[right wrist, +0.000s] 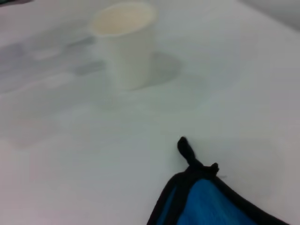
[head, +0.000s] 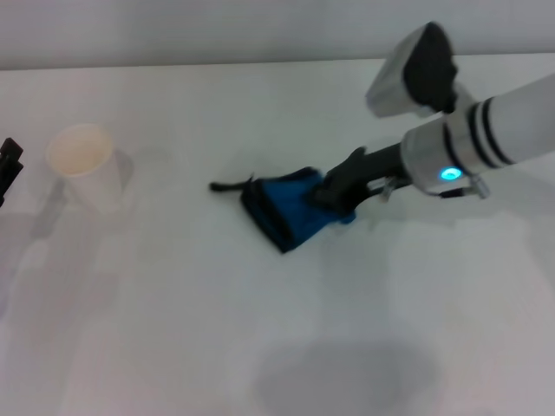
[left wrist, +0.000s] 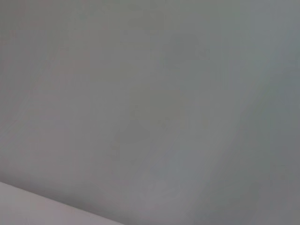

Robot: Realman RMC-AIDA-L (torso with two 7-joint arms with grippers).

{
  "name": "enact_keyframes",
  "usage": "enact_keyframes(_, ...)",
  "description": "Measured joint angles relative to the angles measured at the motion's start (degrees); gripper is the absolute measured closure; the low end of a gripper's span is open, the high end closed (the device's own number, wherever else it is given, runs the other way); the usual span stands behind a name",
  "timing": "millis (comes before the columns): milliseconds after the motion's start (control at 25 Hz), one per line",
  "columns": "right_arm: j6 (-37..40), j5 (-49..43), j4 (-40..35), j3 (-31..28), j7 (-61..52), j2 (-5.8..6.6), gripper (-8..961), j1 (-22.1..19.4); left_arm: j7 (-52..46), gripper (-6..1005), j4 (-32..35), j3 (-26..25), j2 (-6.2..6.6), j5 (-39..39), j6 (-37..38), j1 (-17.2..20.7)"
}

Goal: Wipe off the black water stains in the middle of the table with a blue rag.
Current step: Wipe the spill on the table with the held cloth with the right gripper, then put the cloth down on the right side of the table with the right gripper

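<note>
The blue rag (head: pixel 290 208) lies bunched on the white table (head: pixel 260 329) near its middle, its black loop (head: pixel 227 185) pointing left. My right gripper (head: pixel 334 191) reaches in from the right and is shut on the rag's right edge, pressing it down on the tabletop. In the right wrist view the rag's black-edged corner (right wrist: pixel 206 201) and its loop (right wrist: pixel 189 151) show close up. The black water stains are not in view in any frame. My left gripper (head: pixel 9 160) shows only as a black tip at the far left edge.
A white paper cup (head: pixel 82 163) (right wrist: pixel 124 42) stands upright at the left of the table, well away from the rag. The left wrist view shows only a plain grey surface.
</note>
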State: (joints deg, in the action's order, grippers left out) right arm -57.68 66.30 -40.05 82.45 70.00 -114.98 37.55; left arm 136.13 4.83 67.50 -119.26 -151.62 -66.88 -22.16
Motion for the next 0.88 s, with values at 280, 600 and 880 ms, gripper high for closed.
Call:
enact_keyframes(280,0.6,-3.4,2.8,-8.4,-0.9,0.52,840,-1.1,0.0,139,0.0,0.1,0.00,0.0,0.0,0.1)
enact_keyframes(600,-9.6,-5.4,1.9,-9.4,-3.1,2.22,826,-2.8,0.0,140,0.1,0.1,0.00,0.0,0.0,0.0)
enact_keyframes(880,-12.7,-7.3,1.0,-9.6,-3.5,1.88,813,-3.2,0.0,139,0.4,0.1,0.00,0.0,0.0,-0.3)
